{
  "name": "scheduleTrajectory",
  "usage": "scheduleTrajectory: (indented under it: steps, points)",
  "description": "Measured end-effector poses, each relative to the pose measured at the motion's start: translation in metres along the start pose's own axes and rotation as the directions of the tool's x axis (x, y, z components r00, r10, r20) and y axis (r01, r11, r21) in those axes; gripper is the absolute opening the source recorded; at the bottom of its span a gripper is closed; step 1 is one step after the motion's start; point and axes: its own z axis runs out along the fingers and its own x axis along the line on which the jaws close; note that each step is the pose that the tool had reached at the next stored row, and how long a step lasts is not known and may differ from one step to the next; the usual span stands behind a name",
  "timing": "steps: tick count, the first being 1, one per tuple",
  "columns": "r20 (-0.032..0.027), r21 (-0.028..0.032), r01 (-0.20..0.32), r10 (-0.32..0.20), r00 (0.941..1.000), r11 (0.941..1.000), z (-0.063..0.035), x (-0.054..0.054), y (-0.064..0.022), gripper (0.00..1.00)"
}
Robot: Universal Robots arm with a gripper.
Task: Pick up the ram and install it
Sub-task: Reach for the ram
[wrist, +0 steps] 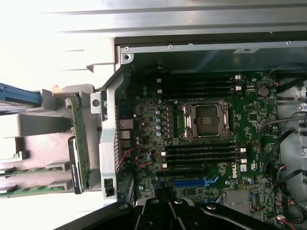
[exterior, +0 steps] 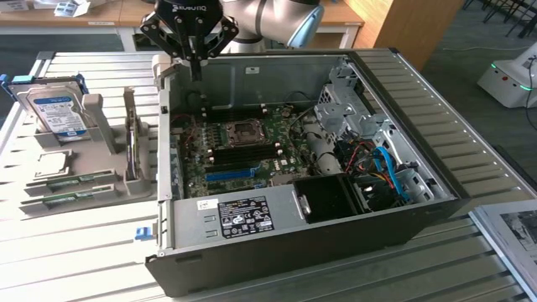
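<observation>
Two green ram sticks (exterior: 67, 183) (exterior: 65, 198) lie flat in the grey holder (exterior: 100, 182) on the exterior view's left, beside the open computer case (exterior: 293, 239). The wrist view shows them as green strips (wrist: 33, 170) (wrist: 29, 189). My gripper (exterior: 195, 61) hangs above the case's far corner, on the holder's side, well away from the ram. Its fingers are shut and hold nothing. The gripper's black body (wrist: 168, 211) appears over the motherboard (wrist: 158, 96). Long black memory slots (wrist: 201, 151) (exterior: 243, 154) flank the CPU socket (wrist: 206, 120).
A silver hard drive (exterior: 55, 113) and an upright green card (exterior: 130, 148) stand in the holder. In the case are a blue slot (exterior: 228, 173), a power supply (exterior: 243, 217), a black fan duct (exterior: 331, 198) and cables (exterior: 390, 170). A white machine (exterior: 512, 78) stands at the exterior view's right.
</observation>
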Motion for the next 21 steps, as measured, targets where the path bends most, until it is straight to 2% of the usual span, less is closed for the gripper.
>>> scheduleTrajectory:
  steps: [21]
  points:
    - [-0.0004, -0.0001, 0.0, 0.0, 1.0, 1.0, 0.0013, 0.015, -0.0012, 0.1]
